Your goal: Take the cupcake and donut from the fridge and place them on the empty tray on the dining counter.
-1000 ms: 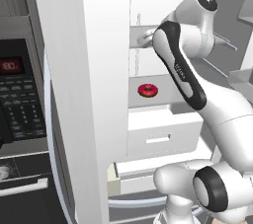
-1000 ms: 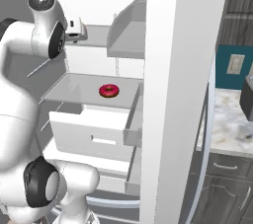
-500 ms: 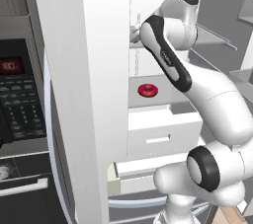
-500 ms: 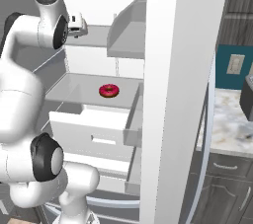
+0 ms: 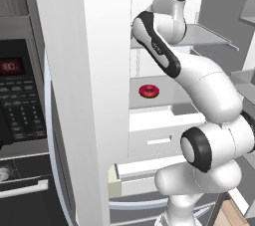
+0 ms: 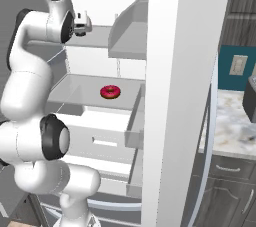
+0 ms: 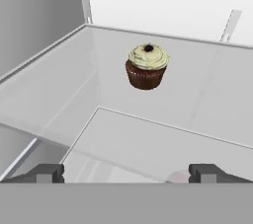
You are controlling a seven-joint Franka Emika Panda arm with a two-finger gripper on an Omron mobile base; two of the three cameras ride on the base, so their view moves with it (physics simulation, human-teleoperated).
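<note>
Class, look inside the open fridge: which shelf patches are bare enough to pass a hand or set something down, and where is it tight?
On the cupcake shelf, bare room lies on every side of it, out to the side wall and front edge. The donut shelf is bare left and right of the donut. Tightest: around the open gripper at the upper shelf's front.

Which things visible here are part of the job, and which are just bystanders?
Job: cupcake on an upper fridge shelf; donut on the shelf below; fridge, door open; open tool facing the cupcake.
Bystanders: black oven; marble counter.

No legible text, oven display [image 5: 11, 65] blurred
</note>
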